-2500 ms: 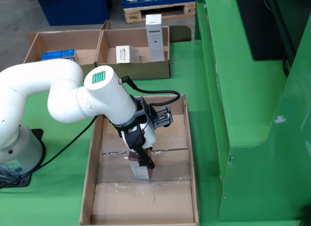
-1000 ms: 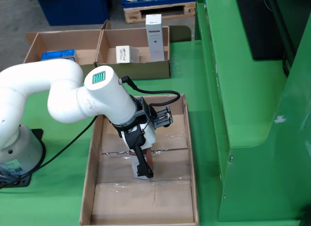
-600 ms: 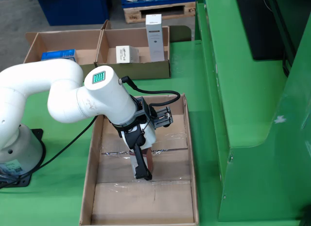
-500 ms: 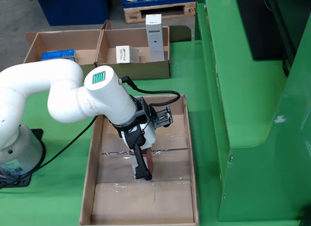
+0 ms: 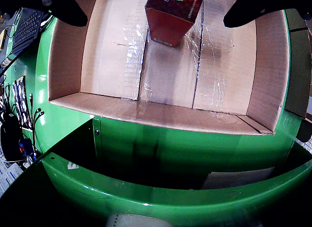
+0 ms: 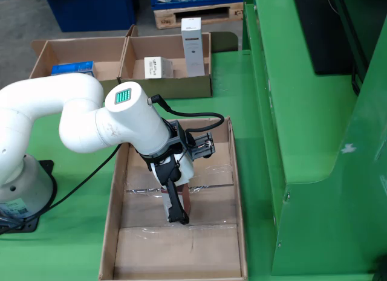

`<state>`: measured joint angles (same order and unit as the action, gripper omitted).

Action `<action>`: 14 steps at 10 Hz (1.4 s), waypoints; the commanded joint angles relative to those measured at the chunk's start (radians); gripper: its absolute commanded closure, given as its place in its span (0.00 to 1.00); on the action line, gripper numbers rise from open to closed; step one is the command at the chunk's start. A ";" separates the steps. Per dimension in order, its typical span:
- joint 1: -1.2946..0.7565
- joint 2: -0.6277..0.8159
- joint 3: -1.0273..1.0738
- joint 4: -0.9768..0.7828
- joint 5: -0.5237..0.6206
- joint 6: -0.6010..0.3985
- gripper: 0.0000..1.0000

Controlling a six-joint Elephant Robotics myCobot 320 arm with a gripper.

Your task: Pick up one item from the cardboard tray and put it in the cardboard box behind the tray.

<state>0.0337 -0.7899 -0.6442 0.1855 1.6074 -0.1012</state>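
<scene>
The claw (image 6: 179,209) hangs low inside the tray (image 6: 233,190), its fingers apart on both sides of the red box (image 5: 173,14), not pressing it. If they close off-centre, I think the box can tip or slip out.

The arm (image 6: 72,112) is glossy white plastic, built of thick rounded tubes that meet at fat cylindrical joints. One joint ends in a flat round cap (image 6: 123,96) carrying a small square of green lights set in a grid. The base (image 6: 21,184) is a pale grey-white drum. A black cable (image 6: 78,181) runs alongside the arm — another loops near the wrist. The hand (image 6: 179,214) has a white body with dark metal fittings and two long black fingers (image 5: 256,7); the gripper-mounted view shows them as blurred black shapes.
</scene>
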 commanded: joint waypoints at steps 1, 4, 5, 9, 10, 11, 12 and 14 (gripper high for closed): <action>0.000 0.030 0.023 0.012 -0.003 0.004 0.00; 0.000 0.030 0.023 0.012 -0.003 0.004 0.00; -0.002 0.042 -0.009 0.034 -0.004 0.007 0.00; -0.004 0.104 -0.136 0.097 -0.002 0.002 0.00; -0.005 0.113 -0.157 0.110 -0.001 0.000 0.00; -0.005 0.113 -0.157 0.110 -0.001 0.000 0.00; -0.005 0.113 -0.157 0.110 -0.001 0.000 0.00; -0.005 0.113 -0.157 0.110 -0.001 0.000 0.00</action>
<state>0.0337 -0.7240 -0.8252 0.2822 1.6074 -0.0949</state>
